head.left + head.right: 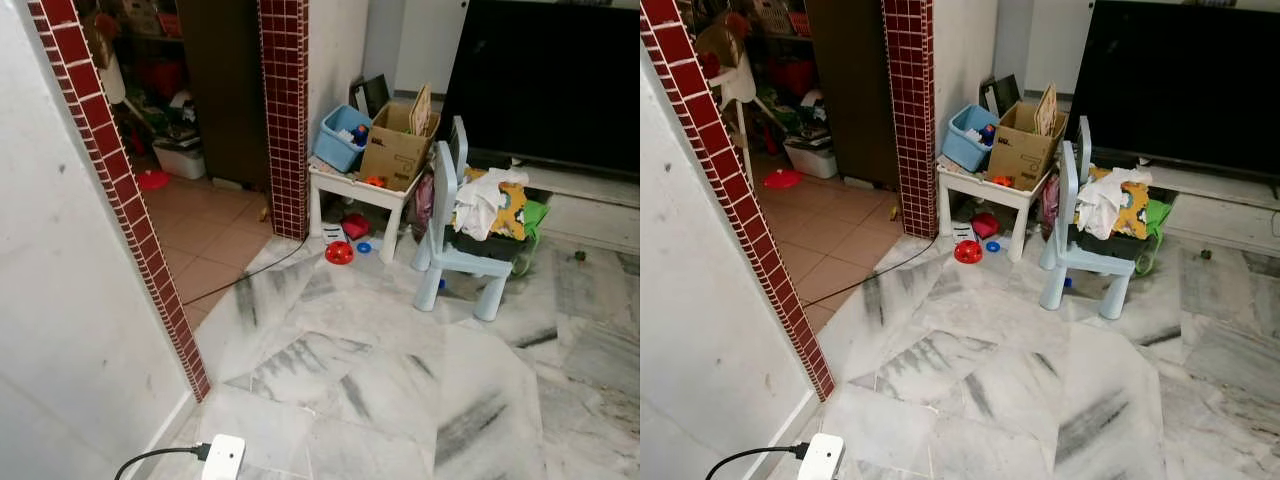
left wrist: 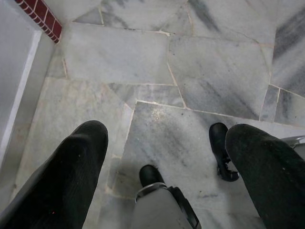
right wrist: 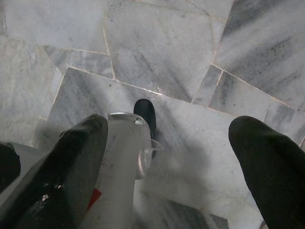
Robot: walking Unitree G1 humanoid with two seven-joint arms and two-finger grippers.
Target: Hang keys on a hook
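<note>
1. left eye view, marble floor [image 1: 400,380]: pale grey-veined slabs across the lower and middle frame, running on to terracotta tiles at upper left.
2. white wall [image 1: 60,300] with a red-tiled edge [image 1: 130,210]: a slanted band down the left side; a second red-tiled pillar [image 1: 285,110] stands at upper centre.
3. dark screen [image 1: 550,80]: upper right.
4. light blue child's chair [image 1: 455,240], heaped with cloth, right of centre; just beside it a small white table [image 1: 360,190] bearing a cardboard box [image 1: 395,145] and a blue bin [image 1: 338,138]; a red toy [image 1: 339,253] lies on the floor below.
5. white housing of the left gripper with a black cable: bottom edge, left of centre.
6. left gripper [image 2: 167,171]: fingers spread, grasping nothing, pointed at bare floor beside the robot's leg.
7. right gripper [image 3: 167,167]: likewise spread and unladen over the floor.
8. task status: no keys or hook can be made out, so where they are, and whether the keys already hang, cannot be told.
</note>
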